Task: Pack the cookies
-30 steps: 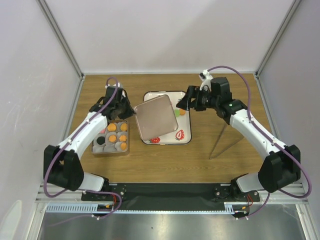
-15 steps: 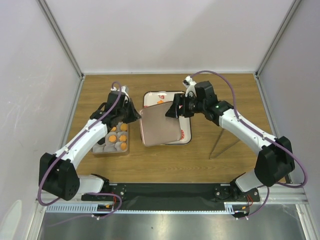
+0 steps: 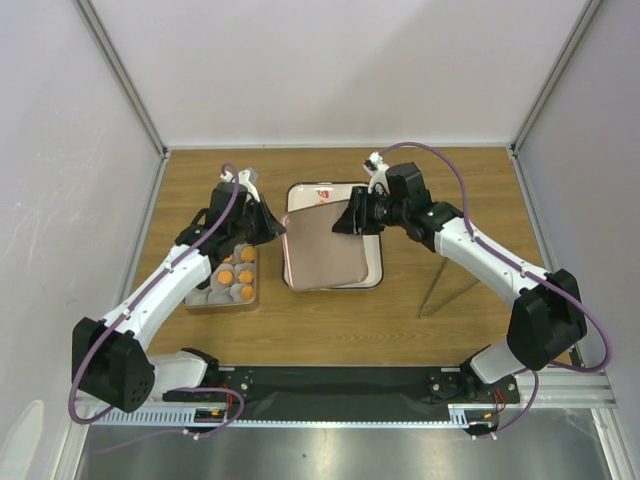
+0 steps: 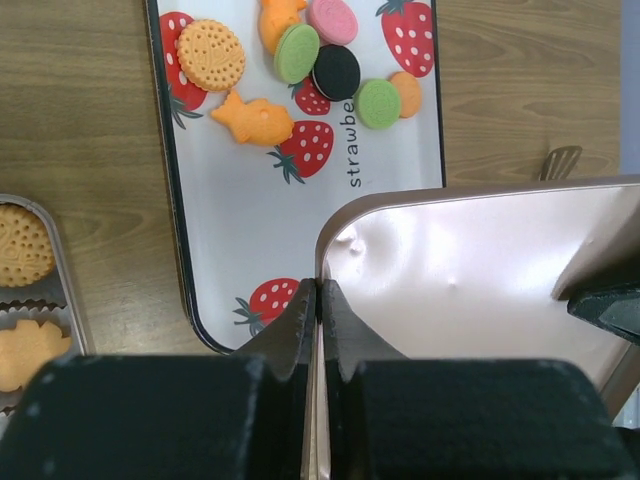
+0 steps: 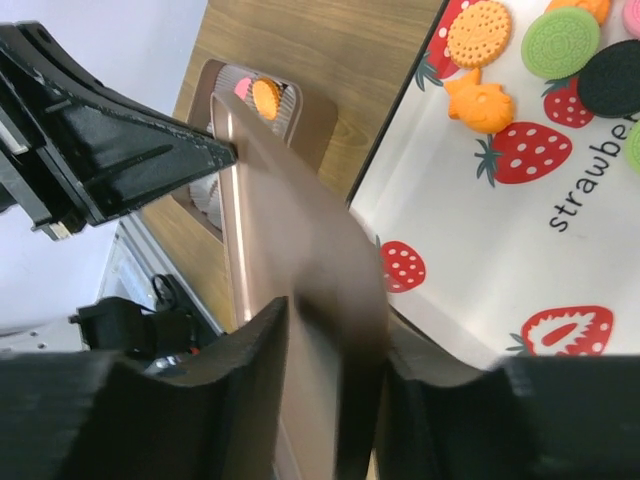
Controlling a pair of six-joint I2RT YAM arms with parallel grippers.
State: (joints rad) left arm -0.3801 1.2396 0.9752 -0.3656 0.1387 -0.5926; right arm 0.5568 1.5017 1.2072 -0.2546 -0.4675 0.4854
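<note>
The cookies (image 4: 336, 72), orange, pink, green and black discs plus orange fish shapes, lie at the far end of the strawberry tray (image 4: 250, 230); they also show in the right wrist view (image 5: 559, 42). More orange cookies fill the box (image 3: 225, 275) on the left. A rose-gold lid (image 3: 325, 250) hangs over the tray. My left gripper (image 4: 318, 290) is shut on the lid's left rim. My right gripper (image 5: 335, 345) straddles the lid's opposite edge (image 5: 330, 260), jaws apart, the edge blurred between them.
Thin metal tongs (image 3: 440, 285) lie on the wood to the right of the tray. The lid hides most of the tray (image 3: 372, 262) in the top view. White walls enclose the table on three sides.
The lid, held tilted by my left gripper, has swung flatter over the tray. My right gripper moved slightly left at the lid's right edge.
</note>
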